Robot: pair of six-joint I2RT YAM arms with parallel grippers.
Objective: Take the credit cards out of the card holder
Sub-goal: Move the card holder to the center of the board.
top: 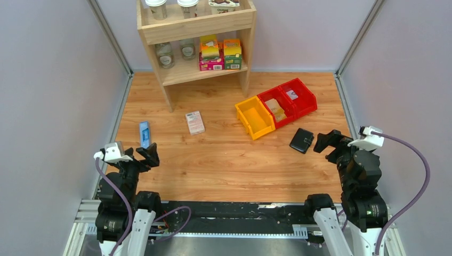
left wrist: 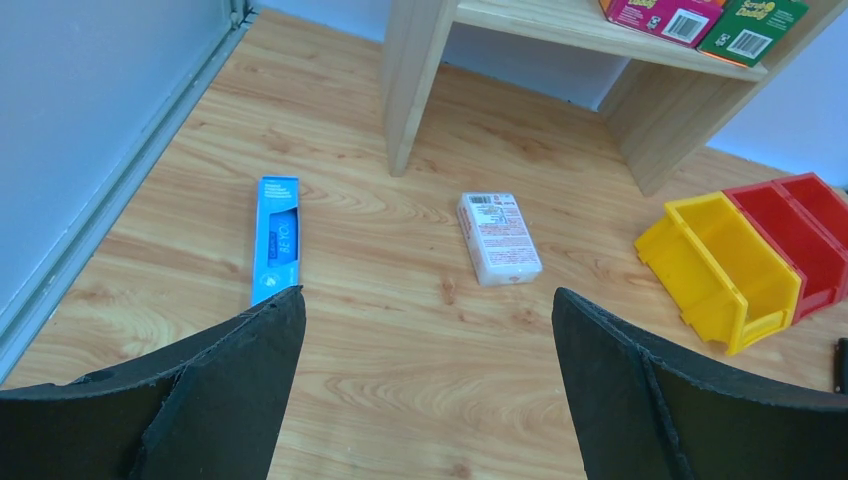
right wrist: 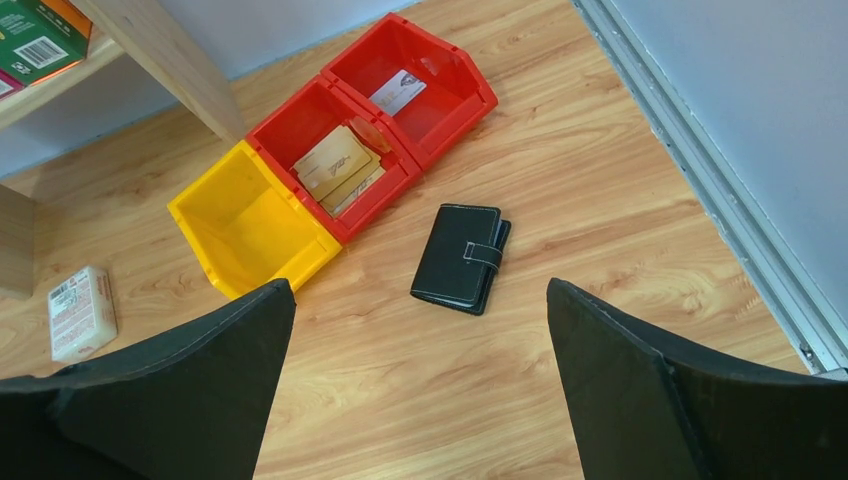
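The black card holder [top: 301, 140] lies closed on the wooden table, its snap tab fastened, just in front of the bins. It also shows in the right wrist view [right wrist: 460, 257]. The credit cards are hidden inside it. My right gripper [top: 326, 143] is open and empty, hovering just right of the holder; in the right wrist view its midpoint [right wrist: 420, 300] sits just short of the holder. My left gripper [top: 149, 154] is open and empty at the near left, far from the holder; in the left wrist view [left wrist: 428, 305] only bare table lies between its fingers.
A yellow bin [top: 255, 117] and two red bins [top: 288, 100] stand behind the holder. A pink-and-white box [top: 195, 122] and a narrow blue box [top: 144, 134] lie left of centre. A wooden shelf [top: 194, 37] stands at the back. Walls close both sides.
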